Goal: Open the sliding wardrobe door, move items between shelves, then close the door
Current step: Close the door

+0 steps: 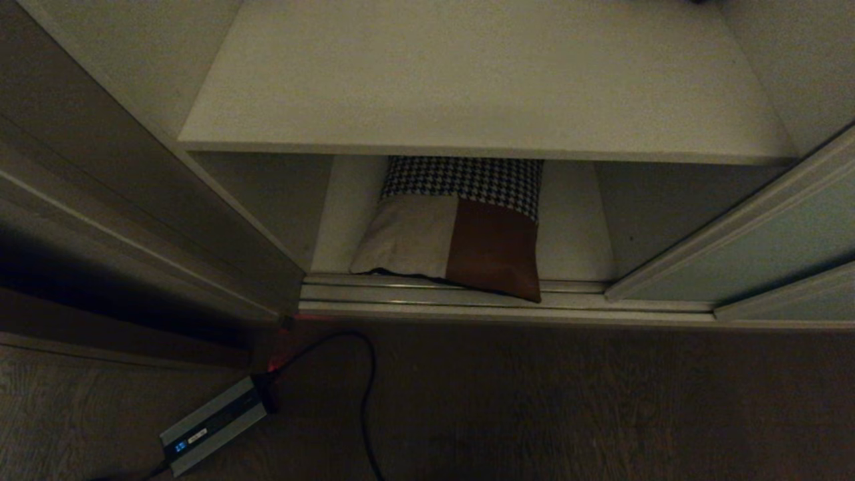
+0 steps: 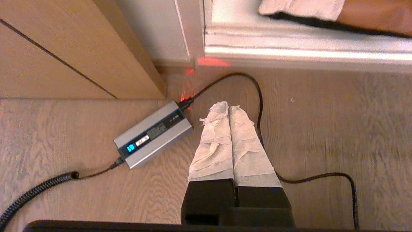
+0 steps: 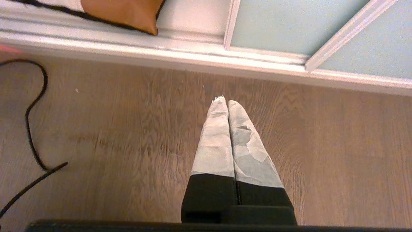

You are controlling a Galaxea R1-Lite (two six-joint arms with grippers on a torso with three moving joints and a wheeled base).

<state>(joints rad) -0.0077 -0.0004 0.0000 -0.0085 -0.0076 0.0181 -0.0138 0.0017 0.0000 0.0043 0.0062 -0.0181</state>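
The wardrobe stands open in the head view. Its pale grey-green sliding door is pushed to the right, also seen as the door. A square patchwork cushion of beige, rust-brown and houndstooth lies on the bottom shelf, its front corner over the floor track. An off-white shelf above it is bare but for something dark at the back right. Neither arm shows in the head view. My left gripper hangs shut over the wooden floor, holding nothing. My right gripper is also shut and empty, short of the track.
A silver power adapter lies on the floor at the lower left, with a black cable looping toward the wardrobe corner. A dark grey-brown side frame stands at the left. Wooden floor spreads before the wardrobe.
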